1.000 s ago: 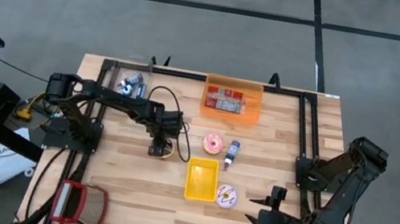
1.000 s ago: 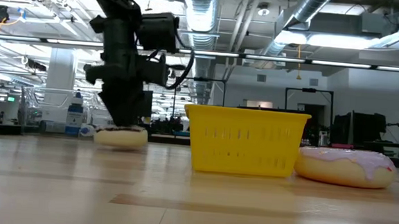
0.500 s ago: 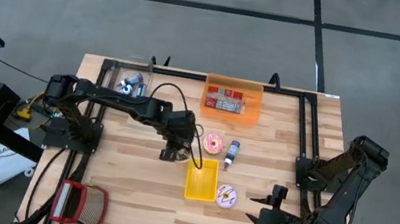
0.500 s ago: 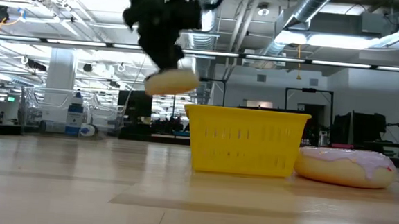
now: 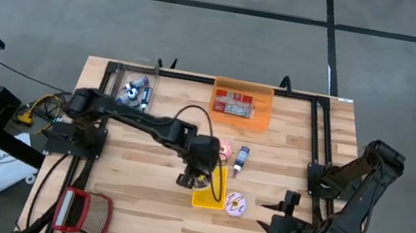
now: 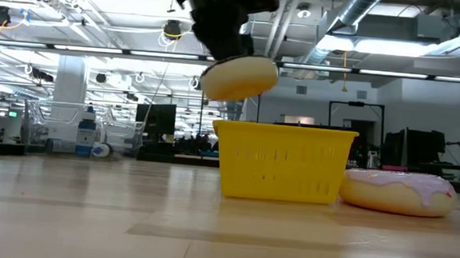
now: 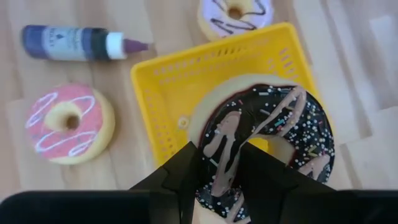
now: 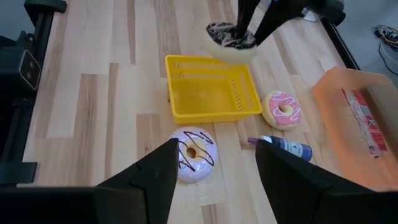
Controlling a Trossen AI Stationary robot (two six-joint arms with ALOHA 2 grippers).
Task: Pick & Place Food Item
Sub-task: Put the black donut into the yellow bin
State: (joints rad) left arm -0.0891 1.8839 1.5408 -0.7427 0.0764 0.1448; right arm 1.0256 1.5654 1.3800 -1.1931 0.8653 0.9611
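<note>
Chocolate-iced donut [image 7: 261, 143] hangs clamped in the left gripper [image 7: 217, 180] just above the yellow basket [image 5: 209, 190]. Near the basket lie a pink donut [image 7: 68, 124], a lilac donut [image 8: 193, 152] and a small bottle [image 7: 74, 43]. Off at the table's edge, the right gripper [image 8: 214, 171] waits with fingers spread.

Both arms are dark, jointed and matte; the left arm [image 5: 140, 119] trails a looping black cable and yellow wiring near the table's [image 5: 134, 206] left edge
</note>
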